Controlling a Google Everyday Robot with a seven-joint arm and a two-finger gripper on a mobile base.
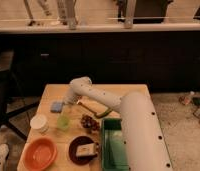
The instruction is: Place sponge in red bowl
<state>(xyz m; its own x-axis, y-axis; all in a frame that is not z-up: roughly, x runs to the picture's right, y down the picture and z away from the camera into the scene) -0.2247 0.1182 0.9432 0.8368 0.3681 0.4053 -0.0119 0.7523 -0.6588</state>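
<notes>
Nearest the camera, on the front left corner of the light wooden table [134, 91], sits the round orange-red shallow bowl [40, 154], with nothing in it. Just to its right is a dark brown round plate [73, 151] carrying a small pale boxy item [86, 150], and right of that a green rectangular tray [112, 146], partly covered by the robot's thick white arm [139, 134], which rises from the lower right. A little farther back stand a small white round container [38, 122], a translucent green cup [64, 121] and a dark bunched cluster [88, 121]. Beyond the cup lies the small flat blue-grey sponge [57, 106], flat on the table near its left edge and well apart from the orange-red bowl. The claw [68, 100] hangs from the arm's bent wrist just beside the sponge's right edge; I cannot tell how wide it stands or whether it touches the sponge. Behind the table runs a dark cabinet front [108, 55].
</notes>
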